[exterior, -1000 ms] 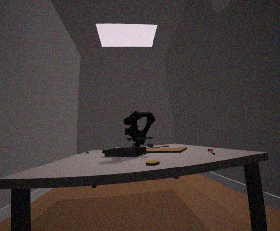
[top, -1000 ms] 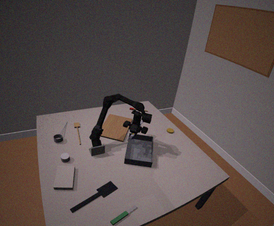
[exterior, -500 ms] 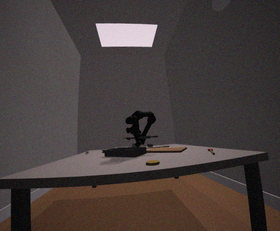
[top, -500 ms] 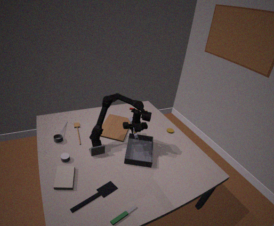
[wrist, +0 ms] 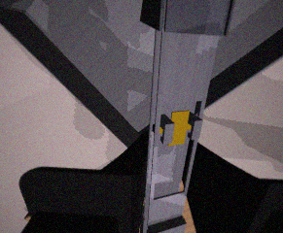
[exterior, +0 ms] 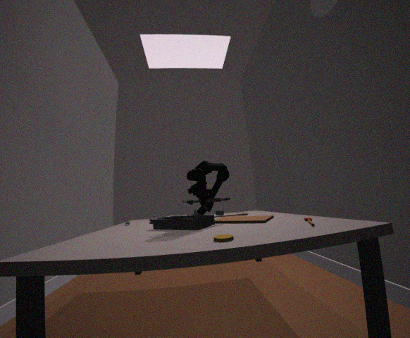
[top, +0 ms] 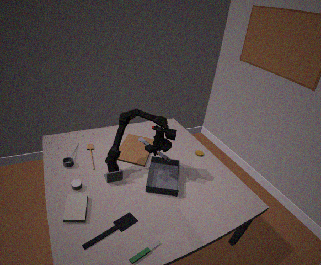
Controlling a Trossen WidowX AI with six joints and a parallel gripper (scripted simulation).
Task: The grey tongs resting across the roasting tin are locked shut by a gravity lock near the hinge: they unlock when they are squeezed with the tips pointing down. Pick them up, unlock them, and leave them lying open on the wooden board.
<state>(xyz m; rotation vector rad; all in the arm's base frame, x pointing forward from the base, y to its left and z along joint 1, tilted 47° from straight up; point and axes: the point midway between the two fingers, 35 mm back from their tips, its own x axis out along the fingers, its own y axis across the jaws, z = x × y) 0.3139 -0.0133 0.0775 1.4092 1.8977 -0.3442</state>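
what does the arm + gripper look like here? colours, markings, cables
The arm is matte black with rounded links, rising from a grey box-shaped base. There is a small red mark near the wrist, beside a boxy black block. The gripper is black too; in the wrist view its fingers are dark, blocky slabs. No cables or lettering visible.
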